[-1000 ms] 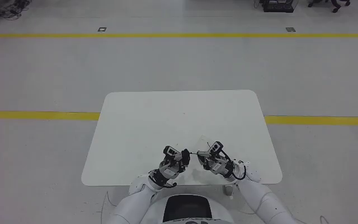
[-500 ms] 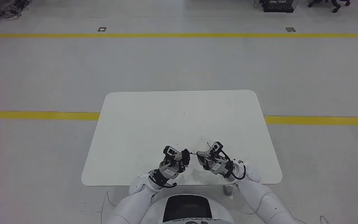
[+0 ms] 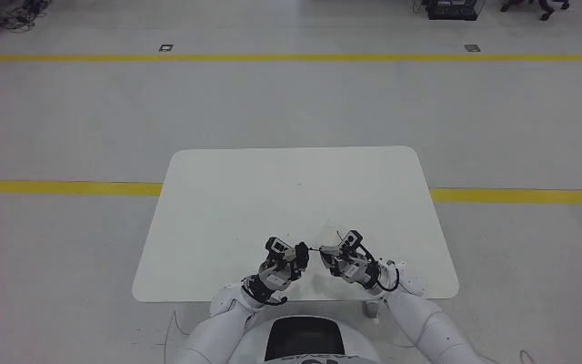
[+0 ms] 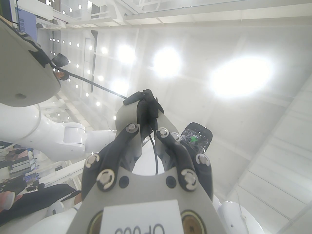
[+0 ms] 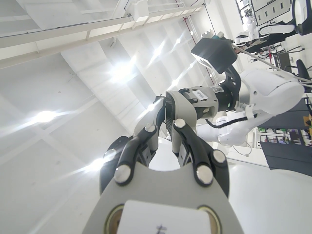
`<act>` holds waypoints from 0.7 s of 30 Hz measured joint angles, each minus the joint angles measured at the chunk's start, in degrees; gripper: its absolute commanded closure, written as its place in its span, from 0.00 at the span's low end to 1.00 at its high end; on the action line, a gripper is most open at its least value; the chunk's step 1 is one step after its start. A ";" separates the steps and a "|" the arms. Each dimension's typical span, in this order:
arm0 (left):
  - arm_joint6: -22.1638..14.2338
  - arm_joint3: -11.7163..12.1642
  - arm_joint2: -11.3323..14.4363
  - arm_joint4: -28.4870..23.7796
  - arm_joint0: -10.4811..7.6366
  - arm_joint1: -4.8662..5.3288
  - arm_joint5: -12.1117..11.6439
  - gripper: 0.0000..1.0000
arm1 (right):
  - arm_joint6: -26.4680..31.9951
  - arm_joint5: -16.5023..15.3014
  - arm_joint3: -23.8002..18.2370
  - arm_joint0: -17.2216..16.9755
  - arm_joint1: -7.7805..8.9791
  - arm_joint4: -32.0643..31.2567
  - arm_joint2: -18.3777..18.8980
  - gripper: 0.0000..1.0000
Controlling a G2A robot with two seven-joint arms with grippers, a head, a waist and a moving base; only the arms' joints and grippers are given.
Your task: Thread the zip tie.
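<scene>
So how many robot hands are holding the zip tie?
2: the left hand and right hand each pinch the thin black plastic zip tie stretched between them.

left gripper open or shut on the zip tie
Shut: the fingertips of the left gripper pinch the black zip tie, no gap between them.

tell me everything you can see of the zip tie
The zip tie is a thin black strap, plastic by its look, held in the air over the near edge of the table. It runs almost straight between the two pincers. The left pincer is shut on it, with a loose length trailing back inside that pincer. The far end meets the right pincer. Whether it is threaded cannot be told.
</scene>
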 measured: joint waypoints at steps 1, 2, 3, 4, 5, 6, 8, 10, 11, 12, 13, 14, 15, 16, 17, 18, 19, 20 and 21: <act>0.00 0.00 0.00 0.00 0.00 0.00 0.00 1.00 | -0.02 0.01 0.01 0.00 0.00 -0.02 0.01 1.00; 0.00 0.00 0.00 0.00 0.00 0.00 0.00 1.00 | -0.05 0.02 0.02 0.01 -0.01 -0.04 0.01 1.00; 0.00 0.00 0.00 0.00 0.00 0.00 0.00 1.00 | -0.09 0.03 0.03 0.02 -0.01 -0.09 0.02 1.00; 0.00 0.00 0.00 0.00 0.00 0.00 0.00 1.00 | -0.12 0.03 0.04 0.03 -0.01 -0.13 0.03 1.00; 0.00 0.00 0.00 0.00 0.00 0.00 0.00 1.00 | -0.15 0.03 0.04 0.03 -0.01 -0.16 0.05 1.00; 0.00 0.00 0.00 0.00 0.00 0.00 0.00 1.00 | -0.19 0.03 0.05 0.03 -0.01 -0.19 0.07 1.00; 0.00 0.00 0.00 0.00 0.00 0.00 0.00 1.00 | -0.24 0.03 0.05 0.02 -0.01 -0.24 0.10 1.00; 0.00 0.00 0.00 0.00 0.00 0.00 0.00 1.00 | -0.26 0.03 0.11 0.02 -0.01 -0.27 0.15 1.00; 0.00 0.00 0.00 0.00 0.00 0.00 0.00 1.00 | -0.26 0.04 0.15 0.02 -0.01 -0.27 0.17 1.00; 0.00 0.00 0.00 0.00 0.00 0.00 0.00 1.00 | -0.26 0.06 0.22 0.04 -0.01 -0.27 0.18 1.00; 0.00 0.00 0.00 0.00 0.00 0.00 0.00 1.00 | -0.26 0.07 0.27 0.05 -0.03 -0.27 0.18 1.00; 0.00 0.00 0.00 0.00 0.00 0.00 0.00 1.00 | -0.27 0.08 0.32 0.07 -0.04 -0.28 0.17 1.00; 0.00 0.00 0.00 0.00 0.00 0.00 0.00 1.00 | -0.29 0.09 0.40 0.10 -0.06 -0.30 0.13 1.00; 0.00 0.00 0.00 0.00 0.00 0.00 0.00 1.00 | -0.30 0.09 0.46 0.13 -0.08 -0.31 0.10 1.00; 0.00 0.00 0.00 0.00 0.00 0.00 0.00 1.00 | -0.32 0.09 0.51 0.15 -0.10 -0.31 0.08 1.00; 0.00 0.00 0.00 0.00 0.00 0.00 0.00 1.00 | -0.33 0.07 0.59 0.18 -0.12 -0.30 0.07 1.00; 0.00 0.00 0.00 0.00 0.00 0.00 0.00 1.00 | -0.33 0.04 0.65 0.19 -0.13 -0.28 0.07 1.00; 0.00 0.00 0.00 0.00 0.00 0.00 0.00 1.00 | -0.33 0.00 0.72 0.19 -0.14 -0.27 0.07 1.00; 0.00 0.00 0.00 0.00 0.00 0.00 0.00 1.00 | -0.33 -0.07 0.84 0.19 -0.15 -0.26 0.10 1.00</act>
